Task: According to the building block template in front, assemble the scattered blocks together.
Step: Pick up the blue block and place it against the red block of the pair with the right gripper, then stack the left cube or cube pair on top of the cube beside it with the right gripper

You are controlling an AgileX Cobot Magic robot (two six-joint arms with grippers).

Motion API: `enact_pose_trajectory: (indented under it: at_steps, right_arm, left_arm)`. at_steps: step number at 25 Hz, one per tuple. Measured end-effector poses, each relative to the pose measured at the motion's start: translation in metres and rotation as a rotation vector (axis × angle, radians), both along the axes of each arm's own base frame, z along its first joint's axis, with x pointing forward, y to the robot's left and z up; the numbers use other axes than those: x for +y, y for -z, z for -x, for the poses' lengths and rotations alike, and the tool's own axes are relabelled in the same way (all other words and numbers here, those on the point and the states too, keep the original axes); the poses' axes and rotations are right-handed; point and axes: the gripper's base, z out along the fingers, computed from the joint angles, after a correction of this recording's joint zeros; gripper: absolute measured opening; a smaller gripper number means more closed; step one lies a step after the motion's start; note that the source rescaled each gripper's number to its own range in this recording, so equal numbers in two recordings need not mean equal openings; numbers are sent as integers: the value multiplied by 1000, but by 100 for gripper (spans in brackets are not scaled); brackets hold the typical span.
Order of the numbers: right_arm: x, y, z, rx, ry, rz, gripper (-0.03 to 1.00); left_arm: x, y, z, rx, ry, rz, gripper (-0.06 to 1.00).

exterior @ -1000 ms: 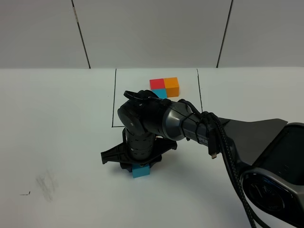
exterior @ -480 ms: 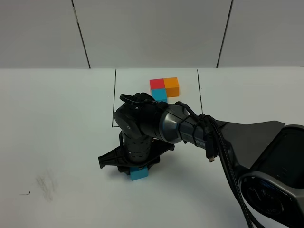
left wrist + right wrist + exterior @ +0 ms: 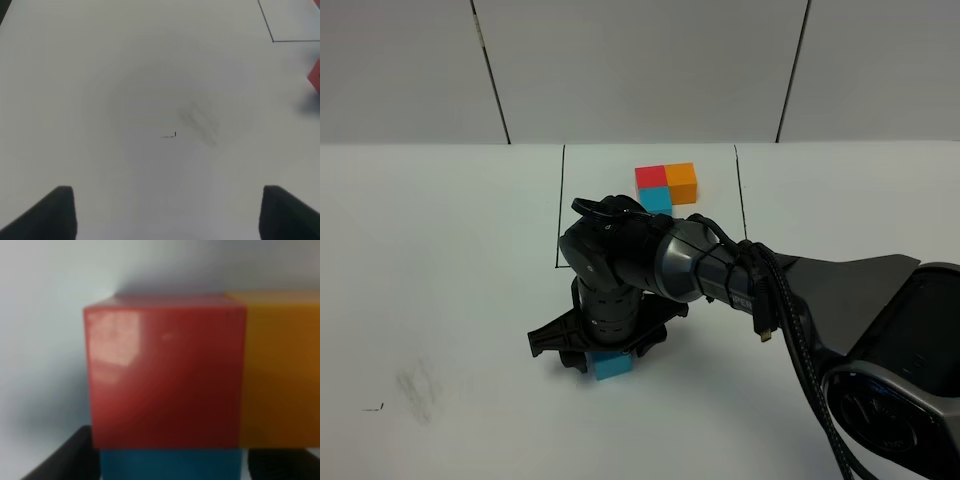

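The right arm is reaching across the middle of the table and is covering the ground just in front of the building block template. Access from above is being blocked there, and only the blue cube is showing beneath its wrist. In the right wrist view the red cube and orange cube are standing flush together directly ahead, closing the way forward, while dark fingers are sitting close on either side of the blue cube. The left gripper is hanging with its jaws wide apart over bare table, and the left side is lying unobstructed for passage.
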Motion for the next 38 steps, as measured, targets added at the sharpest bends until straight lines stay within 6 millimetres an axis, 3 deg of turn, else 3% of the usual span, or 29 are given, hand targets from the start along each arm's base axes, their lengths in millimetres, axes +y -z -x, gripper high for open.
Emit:
enact_pose_trajectory:
  at_steps: [15,19,31,38]
  right_arm:
    - [5,0,10,29,-69,28,34]
    - [8,-9,14,20,-83,12,34]
    - [-4,-77,15,-104,-108,-7,34]
    - [-27,-138,26,-186,-156,48,34]
  left_arm:
    - [0,0,0,0,1,-2,85]
    - [0,0,0,0,1,-2,85]
    - [0,0,0,0,1,-2,85]
    - [0,0,0,0,1,-2,85]
